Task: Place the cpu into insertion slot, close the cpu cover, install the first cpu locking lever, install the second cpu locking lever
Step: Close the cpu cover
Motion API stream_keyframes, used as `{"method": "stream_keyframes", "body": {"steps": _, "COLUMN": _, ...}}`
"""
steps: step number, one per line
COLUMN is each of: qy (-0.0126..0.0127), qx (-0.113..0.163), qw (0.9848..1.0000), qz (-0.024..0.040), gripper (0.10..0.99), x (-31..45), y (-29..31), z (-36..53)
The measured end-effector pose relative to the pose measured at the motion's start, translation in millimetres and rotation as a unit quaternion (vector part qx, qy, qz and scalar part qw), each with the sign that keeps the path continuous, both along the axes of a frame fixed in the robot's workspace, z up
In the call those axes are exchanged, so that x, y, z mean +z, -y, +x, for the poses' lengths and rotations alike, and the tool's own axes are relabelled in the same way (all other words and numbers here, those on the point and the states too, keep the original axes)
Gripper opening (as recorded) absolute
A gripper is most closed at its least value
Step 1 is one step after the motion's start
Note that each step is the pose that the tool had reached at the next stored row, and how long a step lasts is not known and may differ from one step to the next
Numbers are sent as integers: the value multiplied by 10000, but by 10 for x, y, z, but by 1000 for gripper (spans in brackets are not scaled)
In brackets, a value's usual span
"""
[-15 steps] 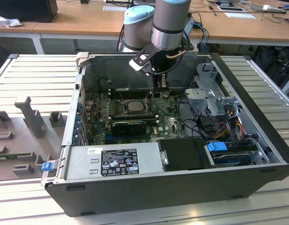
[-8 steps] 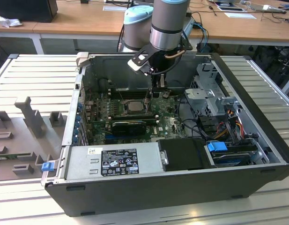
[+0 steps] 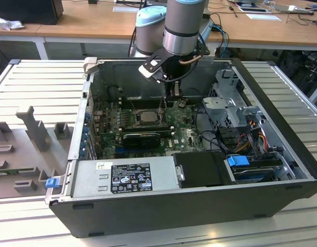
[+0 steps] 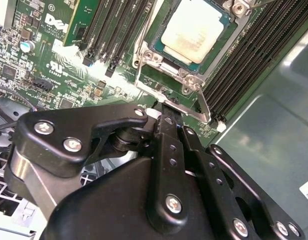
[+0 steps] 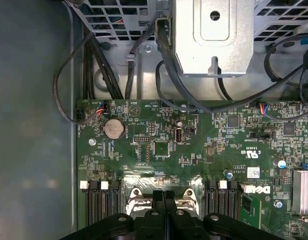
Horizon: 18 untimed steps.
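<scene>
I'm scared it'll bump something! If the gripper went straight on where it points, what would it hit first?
Probably the silver frame around the chip: the gripper ends right at its edge, with the green board beneath. Depth is hard to judge.

Arm [image 3: 185, 25] vertical, fingers [image 5: 157, 200] pressed together

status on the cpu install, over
pincer shut, tips at cpu cover edge. cpu seated under it. metal lever beside tips.

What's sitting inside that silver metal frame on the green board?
The cpu lies inside the cpu cover, its pale face showing through the cut-out. The insertion slot beneath it is covered by the chip, so its contacts cannot be seen.
</scene>
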<state>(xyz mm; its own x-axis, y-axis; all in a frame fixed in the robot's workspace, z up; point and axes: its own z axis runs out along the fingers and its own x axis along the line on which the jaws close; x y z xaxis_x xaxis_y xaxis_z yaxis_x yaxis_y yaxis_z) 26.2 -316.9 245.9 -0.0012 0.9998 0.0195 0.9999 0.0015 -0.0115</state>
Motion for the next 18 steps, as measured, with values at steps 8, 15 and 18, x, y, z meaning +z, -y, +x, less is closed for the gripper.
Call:
{"method": "stream_keyframes", "body": {"steps": 8, "qy": 0, "qx": 0, "qw": 10000, "qz": 0, "gripper": 106, "x": 0, "y": 0, "z": -17}}
{"method": "stream_keyframes", "body": {"steps": 15, "qy": 0, "qx": 0, "qw": 10000, "qz": 0, "gripper": 106, "x": 0, "y": 0, "z": -34}}
{"method": "stream_keyframes", "body": {"steps": 18, "qy": 0, "qx": 0, "qw": 10000, "qz": 0, "gripper": 106, "x": 0, "y": 0, "z": -47}}
